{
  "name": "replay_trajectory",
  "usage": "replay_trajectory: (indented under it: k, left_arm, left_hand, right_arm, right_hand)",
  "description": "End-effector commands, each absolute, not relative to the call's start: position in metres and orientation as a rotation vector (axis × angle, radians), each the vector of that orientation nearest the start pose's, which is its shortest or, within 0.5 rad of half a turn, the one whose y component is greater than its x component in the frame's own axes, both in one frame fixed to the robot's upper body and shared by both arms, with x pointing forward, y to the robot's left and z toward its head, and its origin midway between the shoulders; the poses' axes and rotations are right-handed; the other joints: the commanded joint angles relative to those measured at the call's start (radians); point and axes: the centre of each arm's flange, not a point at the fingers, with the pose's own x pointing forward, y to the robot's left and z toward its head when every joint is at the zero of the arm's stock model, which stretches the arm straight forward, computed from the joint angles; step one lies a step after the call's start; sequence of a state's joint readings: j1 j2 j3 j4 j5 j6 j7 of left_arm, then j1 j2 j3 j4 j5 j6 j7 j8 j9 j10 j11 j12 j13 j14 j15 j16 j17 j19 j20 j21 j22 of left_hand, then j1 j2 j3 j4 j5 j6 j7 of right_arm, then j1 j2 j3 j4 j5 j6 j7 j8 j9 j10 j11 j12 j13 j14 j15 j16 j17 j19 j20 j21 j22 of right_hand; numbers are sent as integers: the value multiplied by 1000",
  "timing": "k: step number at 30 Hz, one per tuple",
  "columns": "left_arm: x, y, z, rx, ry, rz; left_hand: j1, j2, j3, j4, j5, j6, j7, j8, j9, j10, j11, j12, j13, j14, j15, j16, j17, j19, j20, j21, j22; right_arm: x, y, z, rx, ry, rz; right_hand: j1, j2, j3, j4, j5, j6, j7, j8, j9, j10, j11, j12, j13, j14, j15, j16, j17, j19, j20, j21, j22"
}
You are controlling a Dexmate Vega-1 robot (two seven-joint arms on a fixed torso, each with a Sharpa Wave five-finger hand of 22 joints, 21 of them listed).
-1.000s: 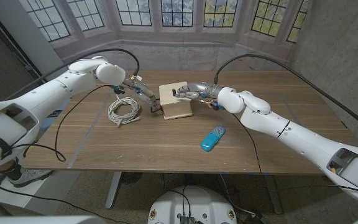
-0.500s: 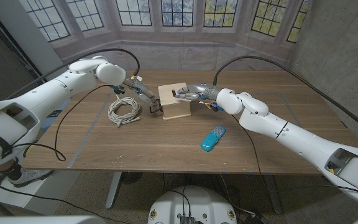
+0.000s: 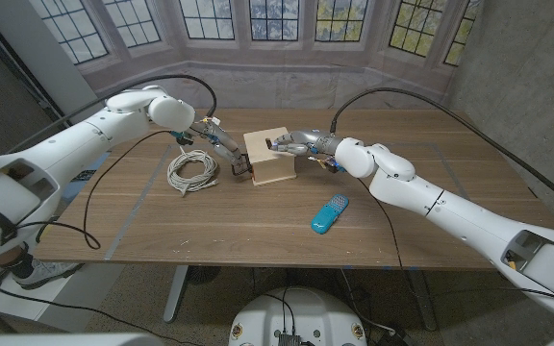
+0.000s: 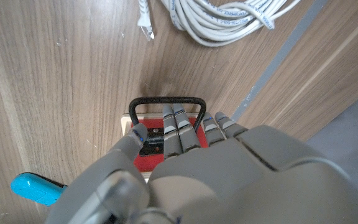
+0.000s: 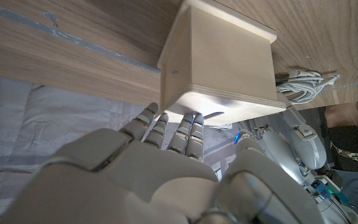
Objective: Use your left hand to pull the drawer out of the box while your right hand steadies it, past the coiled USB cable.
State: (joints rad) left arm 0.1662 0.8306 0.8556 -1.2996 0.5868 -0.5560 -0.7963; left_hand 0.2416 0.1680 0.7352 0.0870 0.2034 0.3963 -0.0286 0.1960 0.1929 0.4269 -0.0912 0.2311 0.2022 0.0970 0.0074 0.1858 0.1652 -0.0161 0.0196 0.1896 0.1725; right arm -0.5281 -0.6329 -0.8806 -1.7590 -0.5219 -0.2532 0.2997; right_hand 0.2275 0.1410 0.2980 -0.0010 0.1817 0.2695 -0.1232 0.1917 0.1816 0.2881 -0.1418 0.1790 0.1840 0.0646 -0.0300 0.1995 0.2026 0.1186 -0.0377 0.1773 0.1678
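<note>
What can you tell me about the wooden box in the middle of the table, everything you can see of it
The wooden box is a small pale cube of light plywood with a dark slot in its top, upright near the middle of the table. A red drawer front with a black wire loop handle faces the coiled Ethernet cable. The left hand has its fingers at that handle. The right hand rests over the top on the opposite side. How far the drawer is out cannot be told.

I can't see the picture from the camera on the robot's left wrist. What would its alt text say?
The robot's left hand reaches its fingers through a black wire handle on the red front of a drawer. Past it on the wooden table lie a coiled white Ethernet cable and, to one side, a blue object.
</note>
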Motion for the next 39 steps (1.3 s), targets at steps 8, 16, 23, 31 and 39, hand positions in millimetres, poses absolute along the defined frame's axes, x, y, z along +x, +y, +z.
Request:
replay_trajectory:
  k: [8, 16, 23, 31, 39]
  left_arm:
    - [626, 260, 94, 2109, -293, -710]
    - [624, 264, 90, 2094, -282, -709]
    - [622, 268, 88, 2085, -269, -702]
    - [621, 270, 85, 2072, -261, -699]
    - [618, 272, 84, 2063, -252, -691]
  left_hand:
    - [-15, 1, 9, 4, -4, -2, -2, -2, 2, 13, 1, -4, 6, 9, 0, 0, 3, 7, -3, 8, 2]
    - [-18, 0, 9, 6, -5, -2, -3, -2, 2, 15, 0, -4, 6, 12, -2, 0, 3, 10, -4, 9, 2]
    - [-21, 0, 10, 8, -6, -1, -2, -2, 2, 17, 1, -4, 7, 15, -2, 1, 3, 10, -4, 9, 2]
    - [-23, 0, 10, 8, -6, -1, -2, -2, 2, 17, 0, -5, 7, 17, -2, 1, 3, 11, -2, 9, 2]
    - [-25, 0, 11, 9, -7, -3, -2, -3, 2, 18, 1, -5, 7, 18, -3, 0, 3, 11, -3, 8, 2]
  right_arm:
    - [603, -83, 14, -1491, -543, 344]
    - [604, -82, 14, -1491, -538, 342]
    - [606, -80, 15, -1490, -533, 340]
    - [607, -79, 16, -1491, -530, 339]
    - [608, -79, 16, -1484, -529, 329]
  right_hand:
    - [-17, -4, 1, 8, 9, -5, 10, -2, 1, 3, 12, 7, 3, -4, 1, 3, 1, -3, -3, 2, 0]
    - [-22, -3, 1, 11, 10, -6, 12, -2, 1, 3, 16, 8, 3, -3, 2, 3, 0, -4, -3, 3, 0]
    - [-25, -4, 2, 12, 11, -6, 16, -2, 1, 1, 21, 7, 3, -4, 4, 3, -1, -4, -4, 4, 0]
    - [-30, -5, 2, 15, 11, -8, 19, -2, 1, 0, 24, 7, 3, -4, 7, 3, -1, -4, -4, 5, 0]
    - [-33, -5, 3, 16, 12, -9, 21, -2, 1, 0, 26, 7, 3, -4, 7, 3, -2, -5, -4, 6, 0]
